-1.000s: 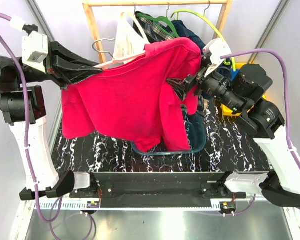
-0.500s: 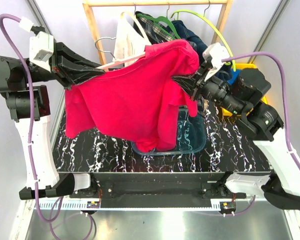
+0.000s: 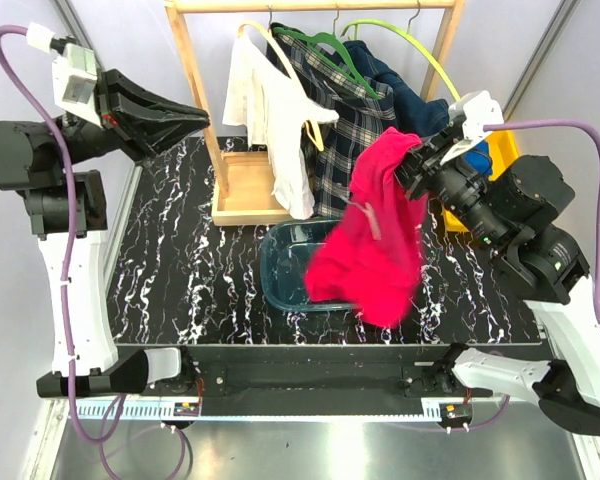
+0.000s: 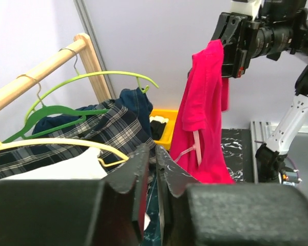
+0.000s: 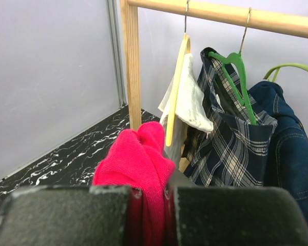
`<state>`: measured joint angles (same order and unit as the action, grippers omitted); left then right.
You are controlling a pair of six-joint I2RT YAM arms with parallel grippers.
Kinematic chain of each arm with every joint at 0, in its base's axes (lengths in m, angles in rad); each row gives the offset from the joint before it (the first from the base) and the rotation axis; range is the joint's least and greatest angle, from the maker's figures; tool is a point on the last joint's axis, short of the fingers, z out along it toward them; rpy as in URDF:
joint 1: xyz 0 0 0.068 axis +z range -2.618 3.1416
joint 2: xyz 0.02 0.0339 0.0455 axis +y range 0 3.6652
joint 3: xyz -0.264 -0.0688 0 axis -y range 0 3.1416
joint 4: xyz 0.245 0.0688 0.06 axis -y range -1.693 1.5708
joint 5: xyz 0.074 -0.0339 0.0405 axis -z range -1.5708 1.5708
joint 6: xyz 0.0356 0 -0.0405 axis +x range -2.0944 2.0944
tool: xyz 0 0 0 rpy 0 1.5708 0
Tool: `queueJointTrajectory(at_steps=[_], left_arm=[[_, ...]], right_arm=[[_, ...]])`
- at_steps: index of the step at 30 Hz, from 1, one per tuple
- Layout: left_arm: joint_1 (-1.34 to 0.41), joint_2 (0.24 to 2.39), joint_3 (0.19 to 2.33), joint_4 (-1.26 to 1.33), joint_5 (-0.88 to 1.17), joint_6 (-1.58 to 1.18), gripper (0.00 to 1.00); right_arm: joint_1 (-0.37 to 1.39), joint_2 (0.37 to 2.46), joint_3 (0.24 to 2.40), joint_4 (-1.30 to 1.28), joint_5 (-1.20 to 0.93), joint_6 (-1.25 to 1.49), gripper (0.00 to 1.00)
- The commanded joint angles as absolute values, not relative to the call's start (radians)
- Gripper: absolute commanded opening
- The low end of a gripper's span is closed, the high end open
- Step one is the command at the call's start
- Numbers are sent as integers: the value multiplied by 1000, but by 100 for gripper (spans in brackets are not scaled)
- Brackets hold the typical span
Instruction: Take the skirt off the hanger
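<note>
The plaid skirt [image 3: 352, 110] hangs on the dark green hanger [image 3: 318, 41] on the wooden rail. It also shows in the left wrist view [image 4: 100, 128] and the right wrist view [image 5: 231, 148], under the hanger [image 5: 242, 77]. My right gripper [image 3: 412, 162] is to the skirt's right, shut on the top of a red garment [image 3: 372, 240] that dangles over the basin. A pale pink hanger [image 3: 368, 216] hangs loose in that garment. My left gripper [image 3: 200, 116] is by the rack's left post, closed to a thin slit with nothing in it [image 4: 155, 149].
A white top [image 3: 270, 110] on a pale yellow hanger and a denim garment [image 3: 405, 95] on a lime-green hanger [image 3: 400, 40] flank the skirt. The rack's post [image 3: 202, 110] and wooden base [image 3: 242, 185] stand near my left gripper. A teal basin [image 3: 285, 270] and yellow bin [image 3: 500, 150] sit on the table.
The red garment left my left gripper's side and swung right; it now hangs only from my right gripper, which has shut. The pink hanger is out of my left gripper, uncovering the rack.
</note>
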<state>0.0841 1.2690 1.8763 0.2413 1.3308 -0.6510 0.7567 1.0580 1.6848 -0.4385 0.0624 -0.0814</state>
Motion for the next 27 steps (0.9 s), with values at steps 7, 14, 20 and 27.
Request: queueJointTrajectory(at_steps=[7, 14, 20, 27], left_arm=[[-86, 1203, 1516, 314, 1327, -506, 43], [-109, 1169, 1240, 457, 1365, -549, 44], [-144, 1128, 1053, 604, 1296, -629, 43], [-190, 1137, 1095, 813, 1223, -768, 42]], right_arm=[[759, 1153, 1838, -345, 3, -29, 0], [758, 1250, 2020, -396, 3, -6, 0], [758, 1385, 2199, -411, -113, 75, 0], [759, 1511, 2344, -498, -170, 100, 0]])
